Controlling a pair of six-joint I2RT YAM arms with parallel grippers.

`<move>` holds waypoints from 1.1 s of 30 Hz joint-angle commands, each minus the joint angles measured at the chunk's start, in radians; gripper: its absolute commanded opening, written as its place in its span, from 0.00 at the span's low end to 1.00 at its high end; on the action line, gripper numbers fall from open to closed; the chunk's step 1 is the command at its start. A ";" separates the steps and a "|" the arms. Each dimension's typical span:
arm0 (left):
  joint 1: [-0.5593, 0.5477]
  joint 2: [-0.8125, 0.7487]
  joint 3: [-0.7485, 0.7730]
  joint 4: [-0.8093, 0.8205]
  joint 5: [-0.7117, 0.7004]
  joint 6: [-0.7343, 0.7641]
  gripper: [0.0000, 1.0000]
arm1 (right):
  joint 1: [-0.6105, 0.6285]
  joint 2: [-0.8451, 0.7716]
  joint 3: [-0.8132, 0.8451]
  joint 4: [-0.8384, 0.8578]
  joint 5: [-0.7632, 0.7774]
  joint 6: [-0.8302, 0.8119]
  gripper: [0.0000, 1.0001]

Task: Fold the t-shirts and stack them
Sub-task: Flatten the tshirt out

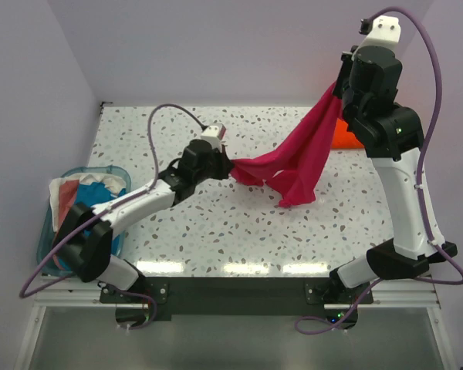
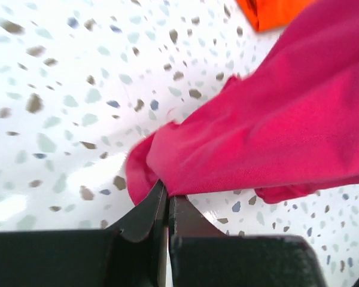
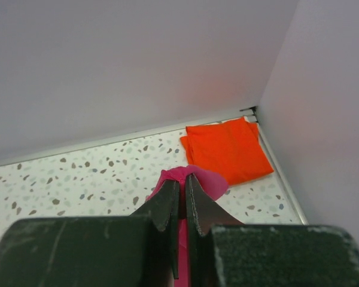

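Left end effector (image 1: 230, 166), from above, pinches a low corner of the magenta t-shirt (image 1: 297, 158) near the middle of the bench (image 1: 216, 223); the right end effector (image 1: 342, 83) grips the other end high, so the cloth slopes up to the right between them. The left wrist view shows jaws pressed on a bunched edge, bare bench leftward. From the right wrist, jaws squeezed together nip pink cloth; the folded orange t-shirt (image 3: 227, 149) lies just beyond, cornered by walls (image 3: 323, 89).

Magenta t-shirt (image 1: 297, 158) stretched aloft, unfolded, orange t-shirt (image 3: 227, 149) folded flat, back-right corner
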 commanded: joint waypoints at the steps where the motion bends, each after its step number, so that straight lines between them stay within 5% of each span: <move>1: 0.107 -0.182 0.060 -0.165 -0.085 -0.024 0.00 | -0.048 -0.048 -0.017 0.025 0.022 -0.005 0.00; 4: 0.227 -0.236 0.138 -0.245 -0.033 -0.059 0.00 | -0.075 -0.029 -0.032 0.019 -0.013 0.011 0.00; 11: 0.295 -0.204 0.354 -0.355 -0.038 0.000 0.00 | -0.132 -0.011 -0.085 0.080 -0.116 0.027 0.00; 19: 0.445 -0.025 0.592 -0.340 0.061 -0.003 0.00 | -0.201 0.150 -0.003 0.222 -0.266 0.012 0.00; 28: 0.582 0.282 1.193 -0.352 0.250 -0.033 0.00 | -0.238 0.305 0.282 0.380 -0.217 -0.065 0.00; 33: 0.646 0.252 1.168 -0.352 0.300 -0.056 0.00 | -0.241 0.195 0.185 0.397 -0.180 -0.073 0.00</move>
